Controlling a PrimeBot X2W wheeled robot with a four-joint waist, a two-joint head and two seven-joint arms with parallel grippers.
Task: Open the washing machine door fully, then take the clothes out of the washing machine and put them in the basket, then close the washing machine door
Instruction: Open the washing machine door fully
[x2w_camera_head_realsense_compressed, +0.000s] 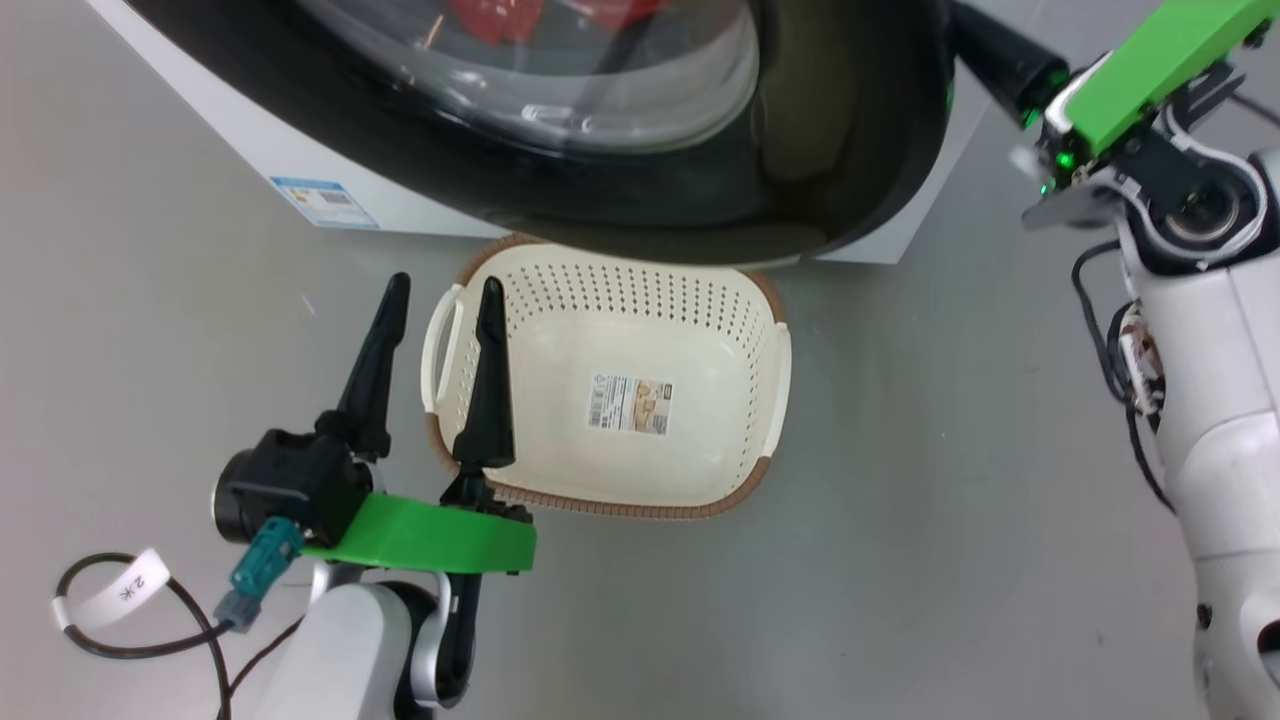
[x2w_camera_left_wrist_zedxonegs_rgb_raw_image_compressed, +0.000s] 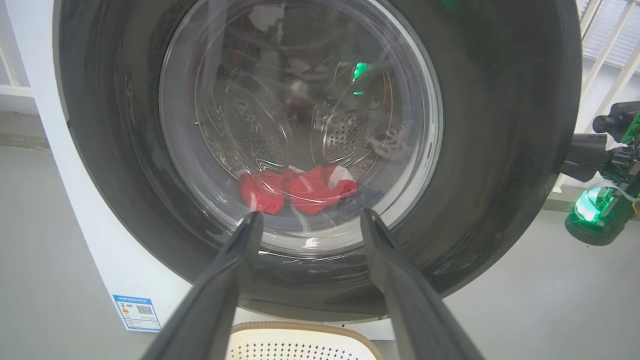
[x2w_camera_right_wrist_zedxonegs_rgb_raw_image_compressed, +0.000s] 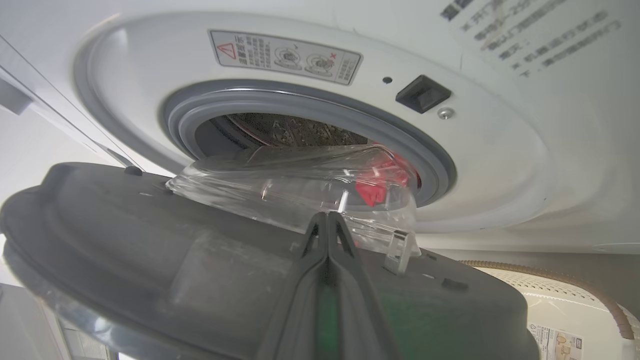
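The washing machine door (x2w_camera_head_realsense_compressed: 860, 150) has a glossy black plastic rim around a clear, smooth glass bowl window (x2w_camera_head_realsense_compressed: 560, 80); behind it the washing machine (x2w_camera_right_wrist_zedxonegs_rgb_raw_image_compressed: 500, 165) shows smooth white panelling, a matt grey rubber gasket (x2w_camera_right_wrist_zedxonegs_rgb_raw_image_compressed: 310, 105) and a perforated, bright steel drum (x2w_camera_left_wrist_zedxonegs_rgb_raw_image_compressed: 345, 135) holding clothes (x2w_camera_left_wrist_zedxonegs_rgb_raw_image_compressed: 310, 190) of soft red cloth. Below the door, the basket (x2w_camera_head_realsense_compressed: 640, 300) is smooth cream plastic with perforated walls, a brown woven-look rim and a printed paper label (x2w_camera_head_realsense_compressed: 629, 404), standing on a smooth grey floor (x2w_camera_head_realsense_compressed: 950, 500) of faint sheen.

White forearms (x2w_camera_head_realsense_compressed: 340, 645), green wrist plates (x2w_camera_head_realsense_compressed: 430, 540), left hand (x2w_camera_head_realsense_compressed: 446, 282) with 2 black fingers (x2w_camera_head_realsense_compressed: 373, 360) (looped cable (x2w_camera_head_realsense_compressed: 120, 655))
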